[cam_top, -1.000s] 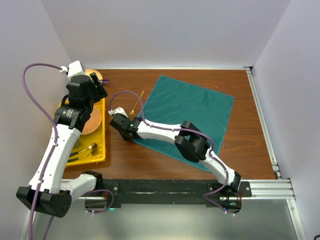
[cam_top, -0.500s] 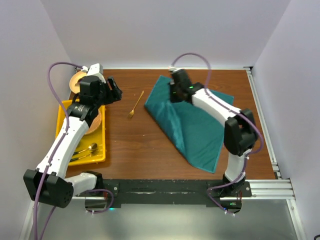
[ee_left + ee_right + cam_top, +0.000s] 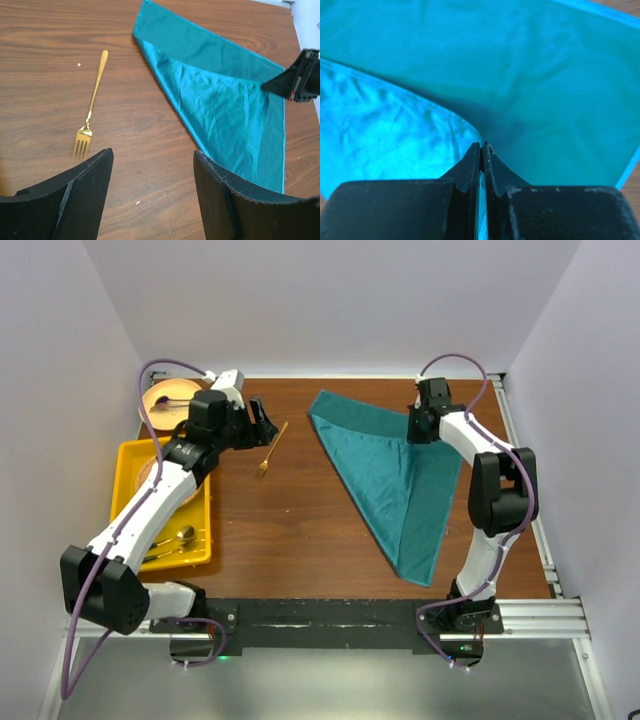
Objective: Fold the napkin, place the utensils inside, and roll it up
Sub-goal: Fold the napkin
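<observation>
The teal napkin (image 3: 390, 475) lies folded into a triangle right of the table's middle, its long point toward the near edge. My right gripper (image 3: 418, 430) is shut on a napkin corner at the cloth's far right; in the right wrist view a thin strip of napkin (image 3: 520, 65) shows between the closed fingertips of that gripper (image 3: 481, 144). A gold fork (image 3: 270, 448) lies on the wood left of the napkin, tines toward me. My left gripper (image 3: 262, 420) hovers open beside the fork's handle. In the left wrist view the fork (image 3: 92, 100) lies ahead of the left gripper (image 3: 152, 152), with nothing between its fingers.
A yellow tray (image 3: 205, 530) at the left holds more cutlery (image 3: 175, 537) and a round brown mat. A wooden bowl (image 3: 165, 400) stands behind the tray. A metal rail (image 3: 525, 480) runs along the table's right edge.
My right gripper carried the napkin's corner from the near left across to the far right, folding the cloth into a triangle. My left arm swung right toward the fork.
</observation>
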